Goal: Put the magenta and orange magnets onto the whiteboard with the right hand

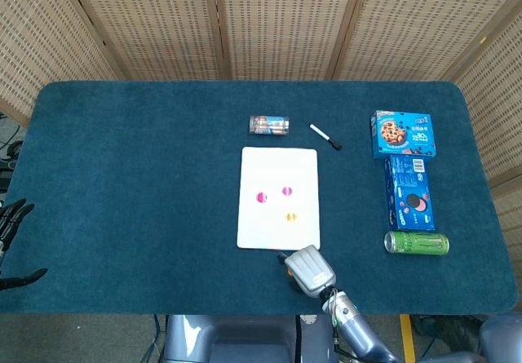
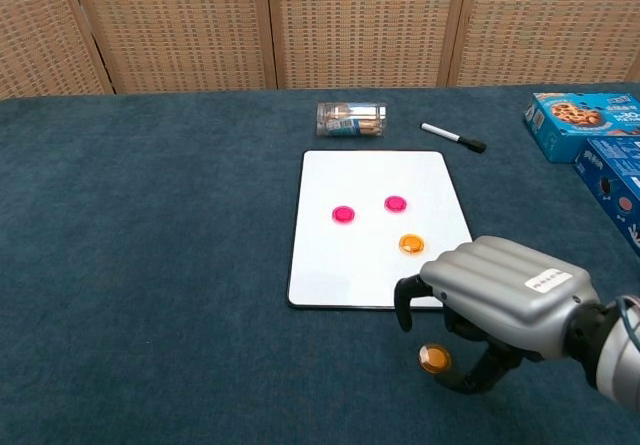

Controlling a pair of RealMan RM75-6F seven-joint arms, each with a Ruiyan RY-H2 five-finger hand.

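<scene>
The whiteboard (image 1: 277,167) (image 2: 370,175) lies flat at the table's middle. Two magenta magnets (image 2: 343,214) (image 2: 396,204) and one orange magnet (image 2: 410,243) sit on it. They also show in the head view as magenta magnets (image 1: 261,197) (image 1: 287,190) and an orange magnet (image 1: 290,216). A second orange magnet (image 2: 433,358) lies on the cloth just in front of the board. My right hand (image 2: 495,310) (image 1: 308,269) hovers over it, fingers arched down on either side, nothing held. In the head view this hand hides that magnet. My left hand (image 1: 11,216) shows only at the far left edge, fingers apart.
A clear jar (image 1: 268,125) (image 2: 351,118) lies on its side behind the board, with a marker (image 1: 325,137) (image 2: 453,137) beside it. Two blue cookie boxes (image 1: 403,134) (image 1: 410,192) and a green can (image 1: 416,243) line the right side.
</scene>
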